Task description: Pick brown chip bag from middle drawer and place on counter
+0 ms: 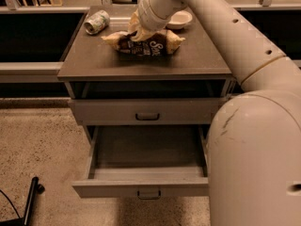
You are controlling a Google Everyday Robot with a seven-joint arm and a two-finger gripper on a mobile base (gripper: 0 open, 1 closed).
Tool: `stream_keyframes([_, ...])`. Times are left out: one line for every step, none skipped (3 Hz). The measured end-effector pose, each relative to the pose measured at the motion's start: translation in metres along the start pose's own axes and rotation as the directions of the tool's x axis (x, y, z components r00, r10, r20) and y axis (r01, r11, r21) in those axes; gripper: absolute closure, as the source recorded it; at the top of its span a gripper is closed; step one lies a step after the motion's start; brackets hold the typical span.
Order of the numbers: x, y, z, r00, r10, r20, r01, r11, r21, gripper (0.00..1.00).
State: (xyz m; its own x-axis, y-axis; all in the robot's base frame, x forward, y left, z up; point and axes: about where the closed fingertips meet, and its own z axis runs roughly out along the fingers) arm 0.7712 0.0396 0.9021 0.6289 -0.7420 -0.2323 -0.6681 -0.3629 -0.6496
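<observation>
The brown chip bag lies on the counter, near its back middle, dark face with white lettering up. My gripper is at the bag's upper left edge, reaching down from the long pale arm that comes in from the right; its tip is hidden against the bag. The middle drawer is pulled fully out below and its inside is bare. Its small dark handle shows on the front.
A green-white can lies on its side at the counter's back left. A pale bowl sits at the back right. A shut drawer front is above the open one. My arm's bulky base fills the right foreground. A dark pole lies on the floor at the left.
</observation>
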Motion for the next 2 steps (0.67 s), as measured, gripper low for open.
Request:
stream_keyframes([0.0000, 0.0000, 0.0000, 1.000, 0.000, 0.000, 0.000, 1.0000, 0.000, 0.12])
stream_keyframes([0.0006, 0.0036, -0.0008, 1.000, 0.013, -0.006, -0.013, 0.9999, 0.001, 0.00])
